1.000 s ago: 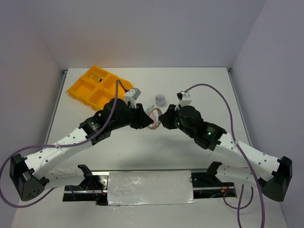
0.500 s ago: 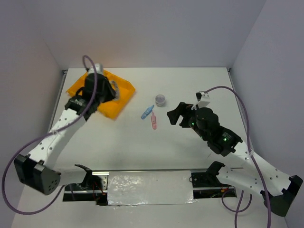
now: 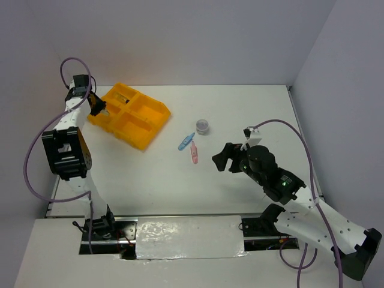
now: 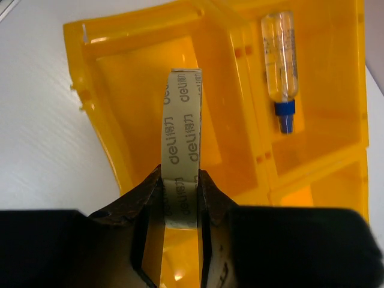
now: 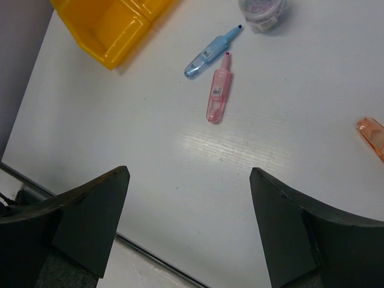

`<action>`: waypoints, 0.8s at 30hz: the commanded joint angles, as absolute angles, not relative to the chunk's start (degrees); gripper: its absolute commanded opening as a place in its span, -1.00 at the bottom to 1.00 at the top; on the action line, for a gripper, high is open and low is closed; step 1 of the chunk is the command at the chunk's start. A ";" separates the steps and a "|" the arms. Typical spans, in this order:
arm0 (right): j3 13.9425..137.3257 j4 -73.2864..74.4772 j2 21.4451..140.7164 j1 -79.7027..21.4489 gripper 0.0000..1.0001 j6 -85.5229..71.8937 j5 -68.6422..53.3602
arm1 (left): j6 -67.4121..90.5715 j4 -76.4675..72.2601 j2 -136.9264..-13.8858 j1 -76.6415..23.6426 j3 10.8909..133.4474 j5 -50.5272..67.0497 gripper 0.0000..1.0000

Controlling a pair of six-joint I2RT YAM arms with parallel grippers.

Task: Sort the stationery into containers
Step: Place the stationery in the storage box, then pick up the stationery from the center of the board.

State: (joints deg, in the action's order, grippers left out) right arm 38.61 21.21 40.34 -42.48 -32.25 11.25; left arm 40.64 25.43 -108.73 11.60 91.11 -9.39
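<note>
My left gripper hangs at the left end of the orange-yellow tray, shut on the beige tape ring, which stands on edge between the fingers above a compartment of the tray. A clear tube with a blue cap lies in the neighbouring compartment. My right gripper is open and holds nothing. Beyond it on the table lie a light-blue piece, a pink piece, the small jar and an orange piece. From above I see the light-blue piece, pink piece and jar.
White walls close in the table on three sides. The left arm's purple cable loops out past the table's left edge. A foil-covered plate lies between the arm bases at the near edge.
The left arm has carried the tape ring from the table's middle over to the tray's left end. The right gripper has opened, let go of the ring and drawn back to the right.
</note>
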 commanded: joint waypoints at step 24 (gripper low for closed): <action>39.55 16.97 43.94 -42.19 0.79 -29.36 8.96 | 39.03 26.44 -96.87 13.28 99.84 -3.07 0.88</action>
State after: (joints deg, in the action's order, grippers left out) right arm 37.91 20.05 41.82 -42.48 -30.98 8.56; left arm 41.56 25.69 -105.10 14.26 95.18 -3.20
